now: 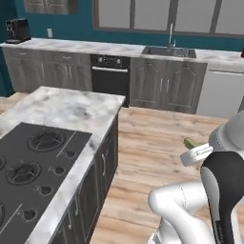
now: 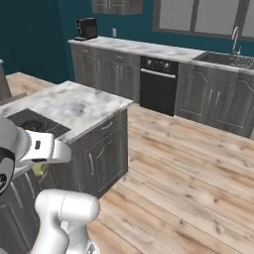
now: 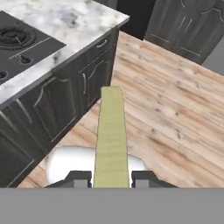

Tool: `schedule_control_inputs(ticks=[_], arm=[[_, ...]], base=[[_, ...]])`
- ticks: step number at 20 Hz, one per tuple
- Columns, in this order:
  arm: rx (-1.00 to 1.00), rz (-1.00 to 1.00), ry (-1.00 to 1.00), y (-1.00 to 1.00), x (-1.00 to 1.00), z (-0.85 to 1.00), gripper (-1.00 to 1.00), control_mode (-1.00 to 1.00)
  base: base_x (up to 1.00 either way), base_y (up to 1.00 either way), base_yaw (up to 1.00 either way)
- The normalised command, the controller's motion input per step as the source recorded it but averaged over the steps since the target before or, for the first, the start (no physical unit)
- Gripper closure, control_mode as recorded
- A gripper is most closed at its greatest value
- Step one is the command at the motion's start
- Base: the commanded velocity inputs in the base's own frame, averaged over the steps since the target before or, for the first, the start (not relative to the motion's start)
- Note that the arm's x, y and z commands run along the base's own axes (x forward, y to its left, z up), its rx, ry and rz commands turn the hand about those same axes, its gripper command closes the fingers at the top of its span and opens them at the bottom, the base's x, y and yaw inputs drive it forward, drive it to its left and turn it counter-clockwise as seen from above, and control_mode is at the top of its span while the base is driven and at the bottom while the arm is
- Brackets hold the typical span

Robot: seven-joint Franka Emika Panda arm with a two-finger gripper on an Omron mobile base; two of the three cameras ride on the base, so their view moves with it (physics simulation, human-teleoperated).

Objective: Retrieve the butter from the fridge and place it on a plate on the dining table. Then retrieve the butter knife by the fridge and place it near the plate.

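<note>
- While it travels, the butter (image 3: 111, 135) sits clamped between the two fingertips of the gripper (image 3: 111, 178), its long axis pointing straight out from the hand, probably so it can be laid flat on a plate.
- It hangs over the wooden floor (image 3: 175, 113), clear of everything; a small olive end (image 1: 191, 142) shows past the wrist in the left base view.
- Just left stands the stove-topped counter (image 1: 71, 112); its marble edge and cabinet doors (image 3: 87, 83) are the nearest thing to clip.
- Rightward and farther off, open floor runs to the far wall cabinets (image 2: 208, 99) and oven (image 2: 158, 84), leaving ample room to drive.
</note>
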Motion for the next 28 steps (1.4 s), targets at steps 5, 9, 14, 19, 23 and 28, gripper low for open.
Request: schedule_control_inputs(ticks=[5, 9, 14, 19, 23, 28], arm=[[0.0, 0.0, 0.0, 0.0, 0.0, 0.0, 1.0, 1.0], [0.0, 0.0, 0.0, 0.0, 0.0, 0.0, 1.0, 1.0], [0.0, 0.0, 0.0, 0.0, 0.0, 0.0, 1.0, 1.0], [0.0, 0.0, 0.0, 0.0, 0.0, 0.0, 1.0, 1.0], [0.0, 0.0, 0.0, 0.0, 0.0, 0.0, 1.0, 1.0], [0.0, 0.0, 0.0, 0.0, 0.0, 0.0, 1.0, 1.0]], base=[[1.0, 0.0, -0.5], [1.0, -0.05, -0.44], [1.0, -0.21, -0.23], [1.0, -0.01, -0.02], [1.0, -0.31, 0.01], [1.0, -0.53, 0.31]])
